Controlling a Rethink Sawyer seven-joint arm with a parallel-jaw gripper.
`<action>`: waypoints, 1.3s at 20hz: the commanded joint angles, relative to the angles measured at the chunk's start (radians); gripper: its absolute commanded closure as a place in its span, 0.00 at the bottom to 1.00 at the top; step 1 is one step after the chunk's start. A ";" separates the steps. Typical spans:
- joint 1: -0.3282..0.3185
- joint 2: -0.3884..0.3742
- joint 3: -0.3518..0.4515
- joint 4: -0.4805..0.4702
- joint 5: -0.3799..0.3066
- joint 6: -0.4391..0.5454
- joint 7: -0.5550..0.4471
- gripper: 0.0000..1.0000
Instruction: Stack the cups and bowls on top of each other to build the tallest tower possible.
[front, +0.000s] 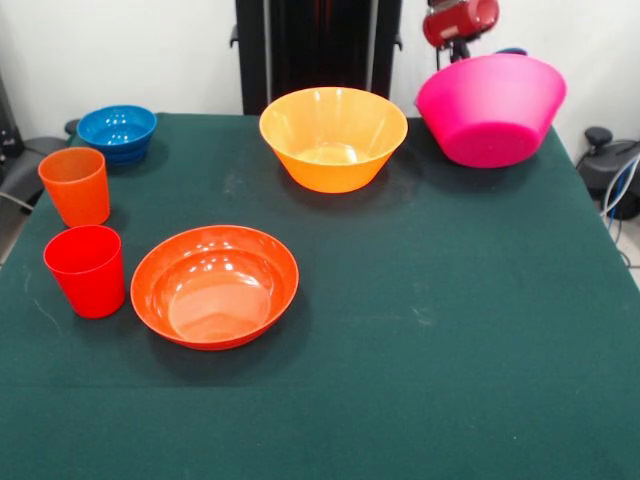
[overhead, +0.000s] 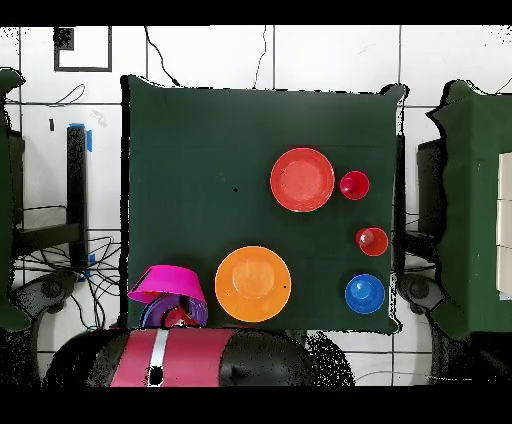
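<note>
The tower's large pink bowl (front: 490, 105) is held tilted in my gripper above the table's far right corner. In the overhead view the pink bowl (overhead: 165, 283) tips toward the robot, with a purple bowl (overhead: 150, 312) nested in it. The arm's red end (front: 460, 20) hangs just behind its rim; my gripper is hidden by the bowl. A yellow-orange bowl (front: 333, 135) stands beside it. A shallow red-orange bowl (front: 215, 285), the red cup (front: 86, 270) and the orange cup (front: 75, 185) stand upright at the left. A blue bowl (front: 117, 130) sits at the far left.
The robot's black pedestal (front: 320, 50) stands behind the dark green table (front: 450, 350). The arm's red and black body (overhead: 160, 357) lies along the table's near edge in the overhead view. Cables and black stands flank the table.
</note>
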 joint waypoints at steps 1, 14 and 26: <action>-0.135 -0.462 0.111 0.132 0.024 0.433 0.029 1.00; -0.169 -0.898 0.159 0.068 -0.097 0.723 0.068 1.00; -0.180 -0.742 0.115 -0.006 -0.212 0.537 0.056 1.00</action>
